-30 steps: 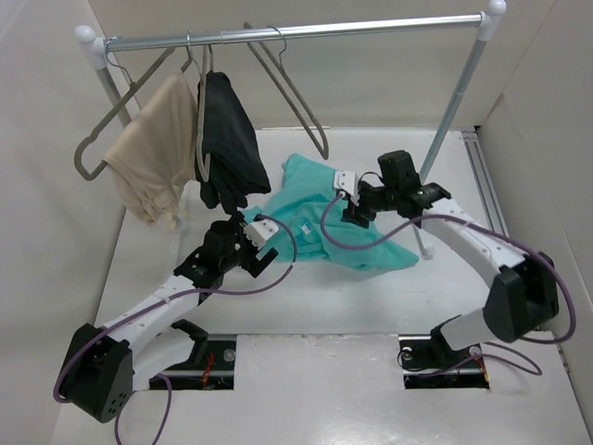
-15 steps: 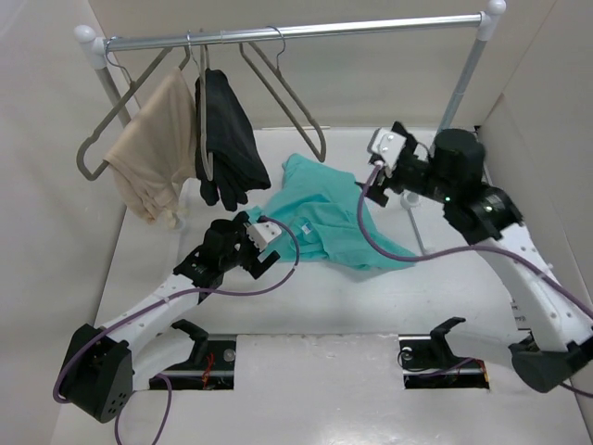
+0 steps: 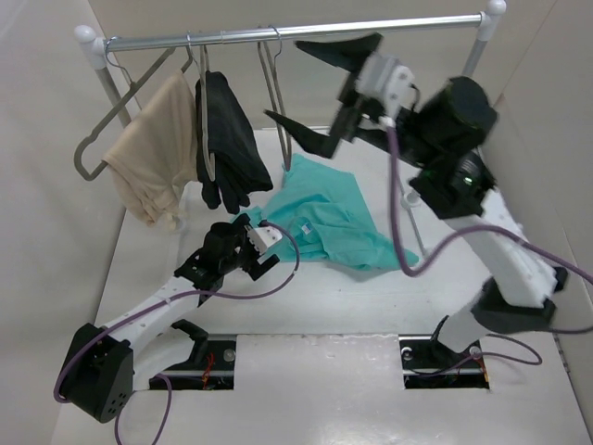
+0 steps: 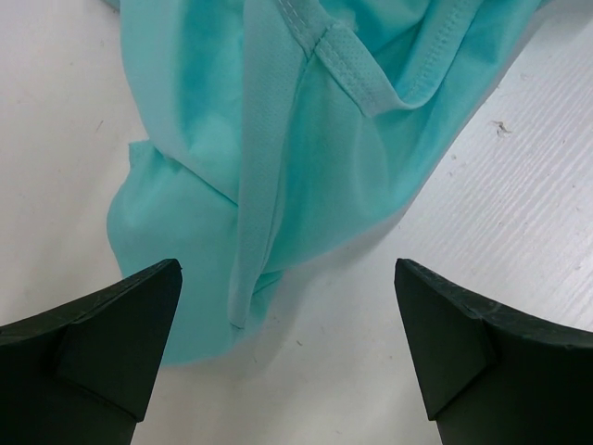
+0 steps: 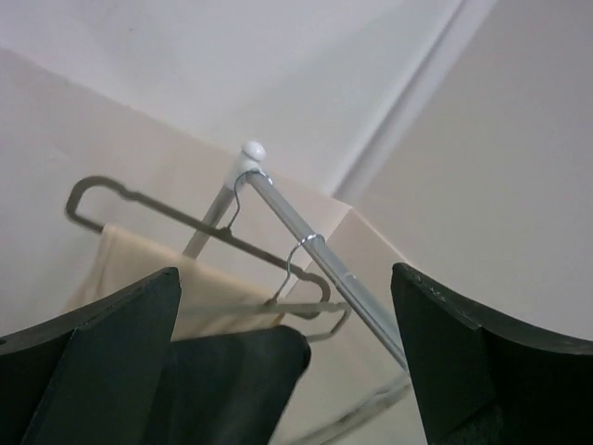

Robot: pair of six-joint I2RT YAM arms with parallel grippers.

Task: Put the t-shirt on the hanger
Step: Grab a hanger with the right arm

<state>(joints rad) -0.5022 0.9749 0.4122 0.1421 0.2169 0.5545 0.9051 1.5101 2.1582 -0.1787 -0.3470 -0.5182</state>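
The teal t-shirt (image 3: 324, 218) lies crumpled on the white table, its neck band showing in the left wrist view (image 4: 306, 139). My left gripper (image 3: 252, 232) is open low over the shirt's near left edge (image 4: 287, 278), holding nothing. The bare grey hanger (image 3: 276, 102) hangs from the rail by its hook, seen nearly edge-on. My right gripper (image 3: 313, 93) is raised high, open and empty, just right of that hanger. The right wrist view (image 5: 285, 273) looks between the jaws at the rail; part of the bare hanger shows there.
The silver rail (image 3: 296, 31) spans the back on two white posts. A hanger with beige cloth (image 3: 153, 148) and one with a black garment (image 3: 227, 139) hang at its left; both show in the right wrist view (image 5: 139, 269), (image 5: 232, 371). Walls close both sides.
My right arm rose from the t-shirt up to the rail, beside the bare hanger. The hanger has swung from slanting to nearly edge-on. The left arm has not moved.
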